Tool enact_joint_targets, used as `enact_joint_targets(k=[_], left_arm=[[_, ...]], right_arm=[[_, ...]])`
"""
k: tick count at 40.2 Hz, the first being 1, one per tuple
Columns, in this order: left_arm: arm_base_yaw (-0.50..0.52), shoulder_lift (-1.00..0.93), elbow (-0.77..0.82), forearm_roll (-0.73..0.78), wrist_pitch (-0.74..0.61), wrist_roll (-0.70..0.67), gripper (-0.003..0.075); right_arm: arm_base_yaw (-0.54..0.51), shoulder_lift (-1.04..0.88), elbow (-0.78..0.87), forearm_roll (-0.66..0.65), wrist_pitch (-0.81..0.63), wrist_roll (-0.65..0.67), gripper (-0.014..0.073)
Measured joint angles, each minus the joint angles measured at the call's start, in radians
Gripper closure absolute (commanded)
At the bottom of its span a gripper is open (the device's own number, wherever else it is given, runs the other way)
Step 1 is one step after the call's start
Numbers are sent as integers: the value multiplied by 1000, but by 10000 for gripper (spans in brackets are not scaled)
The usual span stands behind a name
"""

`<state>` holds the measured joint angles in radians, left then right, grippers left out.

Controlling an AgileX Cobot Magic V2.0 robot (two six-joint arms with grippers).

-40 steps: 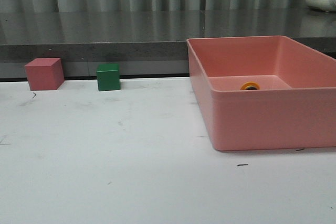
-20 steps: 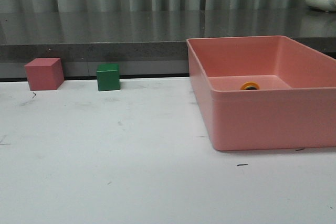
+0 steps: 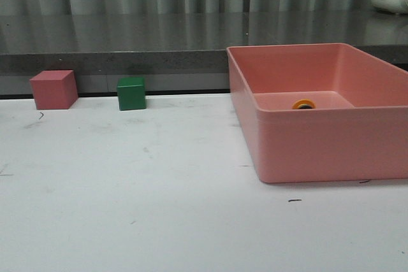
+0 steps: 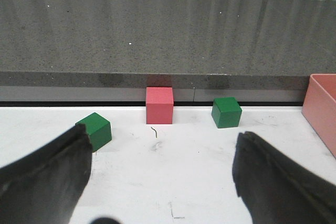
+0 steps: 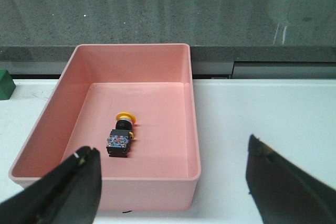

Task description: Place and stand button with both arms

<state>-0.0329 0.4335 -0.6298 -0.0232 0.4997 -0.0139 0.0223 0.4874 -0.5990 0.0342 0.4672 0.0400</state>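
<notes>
The button (image 5: 122, 134) lay on its side inside the pink bin (image 5: 189, 108), untouched, while my left gripper (image 4: 163, 182) and right gripper (image 5: 173, 187) both hung with fingers spread wide and empty.

Bin (image 3: 319, 151) on table (image 3: 146, 208), right side. Button (image 5: 121, 136) lies on its side in bin, on the floor. Two cubes at table's far edge, left of bin: one (image 3: 54, 90) far left, other (image 3: 131, 93) just right of it, apart. Ledge (image 3: 127, 42) runs behind table.
</notes>
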Motion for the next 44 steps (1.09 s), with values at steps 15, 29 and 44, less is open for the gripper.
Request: enact_joint_targets(k=[15,29,44], left_arm=[[0,0,0,0,0,0,176],[0,0,0,0,-1,0,175],[0,0,0,0,-1,0,175]], right_arm=[[12,277,-155,85,160,-13,-60],[194,628,-357,110,221,-56,-60],[220,1000,-614,108,347,-56,-60]])
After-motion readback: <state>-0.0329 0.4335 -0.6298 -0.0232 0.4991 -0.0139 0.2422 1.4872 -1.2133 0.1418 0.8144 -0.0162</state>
